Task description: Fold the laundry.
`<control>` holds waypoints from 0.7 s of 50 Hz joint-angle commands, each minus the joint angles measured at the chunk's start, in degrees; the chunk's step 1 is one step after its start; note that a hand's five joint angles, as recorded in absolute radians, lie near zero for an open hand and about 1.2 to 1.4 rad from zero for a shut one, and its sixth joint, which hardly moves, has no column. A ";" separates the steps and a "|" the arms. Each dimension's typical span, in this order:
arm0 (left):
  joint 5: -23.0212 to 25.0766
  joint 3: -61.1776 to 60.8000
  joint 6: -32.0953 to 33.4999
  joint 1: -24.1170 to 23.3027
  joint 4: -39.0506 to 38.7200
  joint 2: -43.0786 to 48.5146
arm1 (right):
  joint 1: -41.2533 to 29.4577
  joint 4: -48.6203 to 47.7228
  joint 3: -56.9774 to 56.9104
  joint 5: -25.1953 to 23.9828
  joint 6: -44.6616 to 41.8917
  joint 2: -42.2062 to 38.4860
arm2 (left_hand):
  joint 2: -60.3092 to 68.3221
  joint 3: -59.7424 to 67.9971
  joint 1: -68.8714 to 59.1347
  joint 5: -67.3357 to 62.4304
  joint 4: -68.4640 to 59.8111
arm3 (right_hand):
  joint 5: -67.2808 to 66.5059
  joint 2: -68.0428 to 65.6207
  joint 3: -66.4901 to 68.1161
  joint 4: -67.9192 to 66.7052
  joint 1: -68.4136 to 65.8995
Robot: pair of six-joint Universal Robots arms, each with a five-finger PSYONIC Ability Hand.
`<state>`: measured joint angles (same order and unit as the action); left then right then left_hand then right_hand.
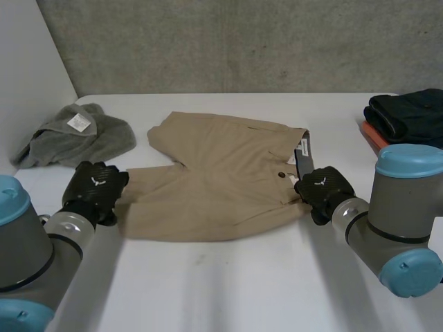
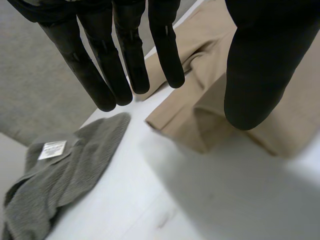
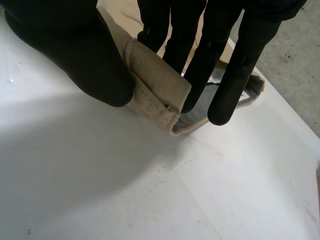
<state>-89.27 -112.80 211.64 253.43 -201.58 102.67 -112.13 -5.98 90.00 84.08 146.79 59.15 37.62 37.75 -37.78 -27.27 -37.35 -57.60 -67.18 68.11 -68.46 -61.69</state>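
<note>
Shorts (image 1: 221,176) lie flat mid-table; judged step: taking hold for the fold. Right hand (image 1: 324,187) pinches the waistband corner (image 3: 155,82) between thumb and fingers, while the left hand (image 1: 97,183) hovers over the leg hem (image 2: 200,132), fingers straight. Next, you likely need the left closed on that hem before lifting.

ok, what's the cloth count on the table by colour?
Tan: 1, the shorts, spread flat
Grey: 1, the grey garment, crumpled
Black: 1, the black pile, folded
Orange-red: 1, the orange-red item under that pile, kind unclear
Total: 4
</note>
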 commanded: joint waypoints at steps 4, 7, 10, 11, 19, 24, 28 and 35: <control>5.24 -1.72 -1.23 -1.44 7.07 -0.63 | 0.07 0.00 -0.26 0.12 0.17 0.00 | 8.26 8.12 -8.09 -8.60 -8.53 | -12.40 -12.82 11.89 -11.54 -18.31; 5.86 -1.63 -1.23 -1.79 8.04 0.51 | 0.07 0.00 -0.26 0.12 0.26 0.09 | 6.92 6.78 -6.75 -7.26 -7.19 | -12.40 -12.82 11.89 -11.54 -18.31; 5.86 -0.93 -0.88 -1.88 7.87 2.09 | -0.10 0.00 -0.26 0.12 0.26 0.08 | 2.72 2.58 -2.55 -3.06 -2.99 | -12.40 -12.82 11.89 -11.54 -18.31; 5.86 -0.58 -0.88 -1.80 7.70 2.62 | -0.11 0.00 -0.18 0.12 0.17 0.00 | 1.87 1.74 -1.71 -2.21 -2.14 | -12.40 -12.82 11.89 -11.54 -18.31; 4.72 4.96 -0.88 -1.97 6.20 9.91 | -0.19 0.00 0.00 0.21 0.17 0.09 | 1.36 1.22 -1.19 -1.70 -1.63 | -12.40 -12.82 11.89 -11.54 -18.31; 3.93 7.85 -0.27 -2.58 5.15 13.25 | 0.07 0.00 0.00 0.12 0.34 0.44 | 8.39 8.25 -8.23 -8.73 -8.66 | -12.40 -12.82 11.89 -11.54 -18.31; 3.49 9.35 1.67 -2.85 2.95 15.36 | 0.25 0.35 -0.18 0.21 0.34 0.70 | 35.10 34.97 -34.94 -35.44 -35.37 | -12.40 -12.82 11.89 -11.54 -18.31; 0.42 7.70 6.76 -3.81 2.68 13.18 | 0.42 4.03 -0.26 -0.05 0.70 3.15 | 42.38 42.25 -42.22 -42.73 -42.65 | -12.40 -12.82 11.89 -11.54 -18.31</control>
<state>-86.35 -103.34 214.78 250.41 -198.91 118.17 -111.84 -5.05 89.76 84.22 147.42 60.24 68.34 67.78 -65.69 -56.30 -68.23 -57.60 -67.18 68.11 -68.46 -61.69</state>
